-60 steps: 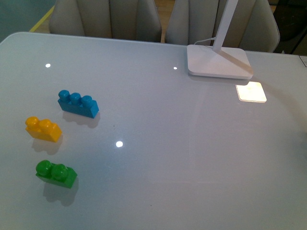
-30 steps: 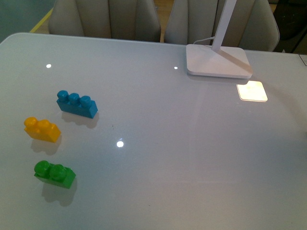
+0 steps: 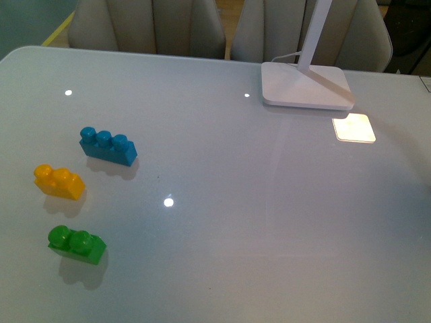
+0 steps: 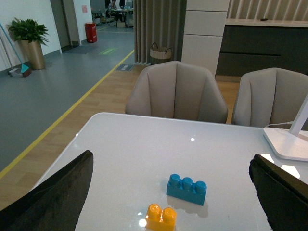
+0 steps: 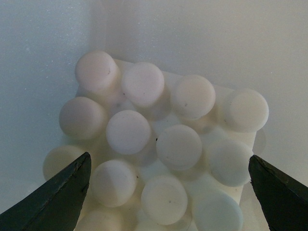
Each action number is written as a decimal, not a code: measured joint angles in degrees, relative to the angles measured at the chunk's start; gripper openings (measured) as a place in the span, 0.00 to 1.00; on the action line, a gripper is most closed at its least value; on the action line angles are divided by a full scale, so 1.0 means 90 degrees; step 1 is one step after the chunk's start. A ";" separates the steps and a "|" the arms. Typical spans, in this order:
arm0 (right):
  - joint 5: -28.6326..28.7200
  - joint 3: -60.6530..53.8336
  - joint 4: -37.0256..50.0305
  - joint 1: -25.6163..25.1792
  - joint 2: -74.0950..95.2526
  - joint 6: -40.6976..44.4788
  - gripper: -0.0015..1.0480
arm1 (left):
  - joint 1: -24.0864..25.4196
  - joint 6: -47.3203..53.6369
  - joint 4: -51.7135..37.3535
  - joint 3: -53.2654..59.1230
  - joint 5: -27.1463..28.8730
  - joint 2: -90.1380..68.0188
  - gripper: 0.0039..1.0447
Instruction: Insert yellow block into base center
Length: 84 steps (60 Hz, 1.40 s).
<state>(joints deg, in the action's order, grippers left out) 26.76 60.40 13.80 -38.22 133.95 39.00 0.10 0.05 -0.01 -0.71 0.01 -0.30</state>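
**A:** Which step in hand?

**B:** Judging by the layout, the very first: reaching the right fingers down to the white studded base. Find the small yellow-orange plastic two-stud block loose on the glossy white tabletop, at about nine o'clock in the front view, gripped by nothing.

**A:** And the fingers?

**B:** Spread wide on both arms, holding nothing. See the left fingers raised well apart from the yellow block. See the right fingers parted over the white square plastic studded base, not clearly touching it. No sign of that base in the front view.

**A:** Next move?

**B:** Probably this: lower the right fingers onto the white base, close. Mind the long blue plastic three-stud brick at one o'clock from the yellow block, near but apart. Then carry the yellow block across and press onto the base's middle four studs, perhaps steadying the base with the right fingers.

**A:** Counts?

**B:** One yellow block. One blue brick. One green plastic two-stud brick, at six o'clock from the yellow. One base, with studs in rows of four and the nearest row cut by the frame. One smooth white lamp foot at one o'clock. Two beige padded chairs beyond.
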 joint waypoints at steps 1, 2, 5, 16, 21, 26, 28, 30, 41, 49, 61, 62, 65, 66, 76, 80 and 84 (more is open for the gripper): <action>0.0005 0.0005 0.0002 0.0000 0.0007 0.0000 0.92 | 0.0000 0.0000 0.0000 0.0000 0.0000 0.0000 0.93; 0.0005 0.0010 0.0012 0.0000 0.0024 -0.0002 0.92 | 0.0000 0.0000 0.0000 0.0000 0.0000 0.0000 0.93; 0.0010 0.0019 0.0039 0.0000 0.0053 0.0007 0.92 | 0.0000 0.0000 0.0000 0.0000 0.0000 0.0000 0.93; 0.0163 0.0029 0.0090 -0.0085 0.0109 0.0005 0.92 | 0.0000 0.0000 0.0000 0.0000 0.0000 0.0000 0.93; 0.0204 0.0019 0.0100 -0.0160 0.0112 -0.0027 0.92 | 0.0000 0.0000 0.0000 0.0000 0.0000 0.0000 0.93; 0.0250 -0.0002 0.0102 -0.0253 0.0107 -0.0083 0.92 | 0.0000 0.0000 0.0000 0.0000 0.0000 0.0000 0.93; 0.0250 -0.0019 0.0090 -0.0296 0.0102 -0.0104 0.92 | 0.0000 0.0000 0.0000 0.0000 0.0000 0.0000 0.93; 0.0253 -0.0044 0.0075 -0.0350 0.0102 -0.0126 0.92 | 0.0000 -0.0002 0.0000 0.0000 0.0000 0.0000 0.93; 0.0248 -0.0102 0.0007 -0.0602 0.0087 -0.0158 0.92 | 0.0000 0.0000 0.0000 0.0000 0.0000 0.0000 0.93; 0.0170 -0.0107 0.0095 -0.0668 0.0102 -0.0165 0.92 | 0.0000 0.0000 0.0000 0.0000 0.0000 0.0000 0.93; 0.0097 -0.0063 0.0406 -0.0590 0.0330 -0.0415 0.92 | 0.0000 0.0000 0.0000 0.0000 0.0000 0.0000 0.93; 0.0090 -0.0053 0.0418 -0.0571 0.0362 -0.0432 0.92 | 0.0000 0.0000 0.0000 0.0000 0.0000 0.0000 0.93; 0.0010 -0.0024 0.0432 -0.0522 0.0427 -0.0481 0.92 | 0.0000 0.0000 0.0000 0.0000 0.0000 0.0000 0.93; 0.0000 -0.0012 0.0440 -0.0508 0.0444 -0.0491 0.92 | 0.0000 -0.0002 0.0000 0.0000 0.0000 0.0000 0.93; -0.0019 0.0160 0.0520 -0.0313 0.0602 -0.0600 0.92 | 0.0000 0.0000 0.0000 0.0000 0.0000 0.0000 0.93; -0.0046 0.0182 0.0544 -0.0151 0.0624 -0.0561 0.92 | 0.0000 -0.0002 0.0000 0.0000 0.0000 0.0000 0.93; -0.0075 0.0160 0.0568 0.0024 0.0624 -0.0495 0.92 | 0.0000 0.0000 0.0000 0.0000 0.0000 0.0000 0.93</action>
<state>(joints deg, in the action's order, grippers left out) 26.09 61.84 18.92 -38.00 139.57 34.54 0.10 0.05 -0.01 -0.71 0.01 -0.30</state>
